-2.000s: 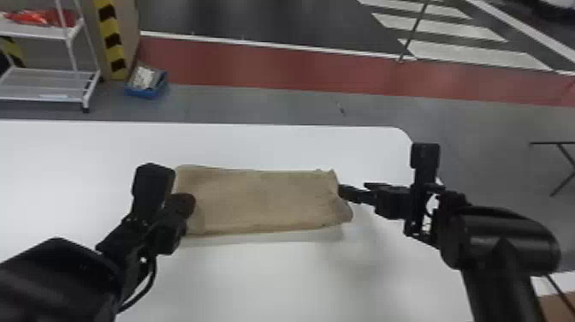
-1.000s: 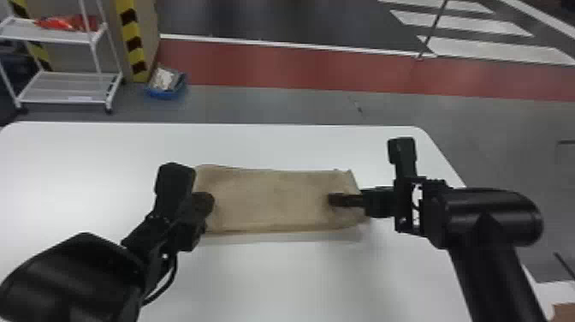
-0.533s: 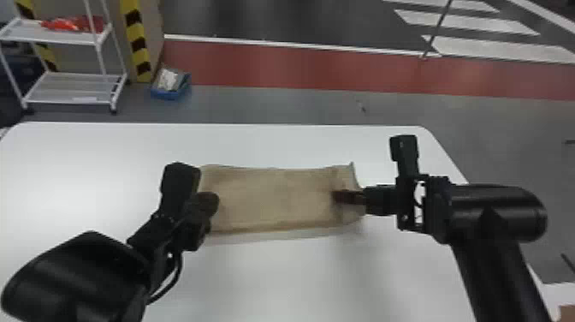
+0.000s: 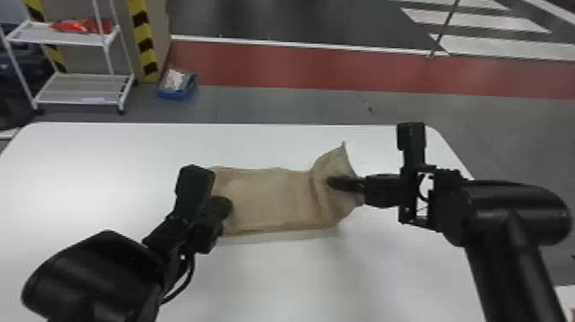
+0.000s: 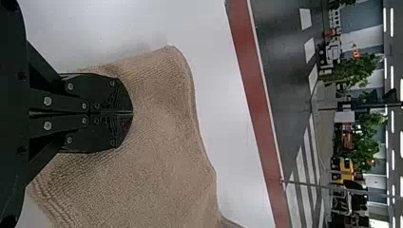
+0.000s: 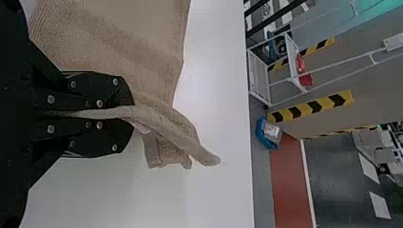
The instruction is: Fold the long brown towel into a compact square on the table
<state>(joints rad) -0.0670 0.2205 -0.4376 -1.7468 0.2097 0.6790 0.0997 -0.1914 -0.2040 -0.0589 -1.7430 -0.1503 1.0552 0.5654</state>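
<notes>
The brown towel (image 4: 274, 199) lies as a wide strip across the white table, its right end lifted and bent up. At that end my right gripper (image 4: 338, 183) is shut on the towel; in the right wrist view, a fold of cloth runs between the fingers of the right gripper (image 6: 128, 113), and a loose flap hangs past them. Over the towel's left end is my left gripper (image 4: 224, 207). In the left wrist view, the left gripper (image 5: 132, 114) has its fingertips together, with the towel (image 5: 161, 133) around and under them.
The white table (image 4: 274, 278) extends around the towel on all sides. Past its far edge stand a white shelf cart (image 4: 85, 87) and a blue bin (image 4: 177, 83) on the floor.
The right gripper moved left onto the towel's right end and took hold; that end has risen off the table with its far corner pointing up. My left gripper stayed at the left end.
</notes>
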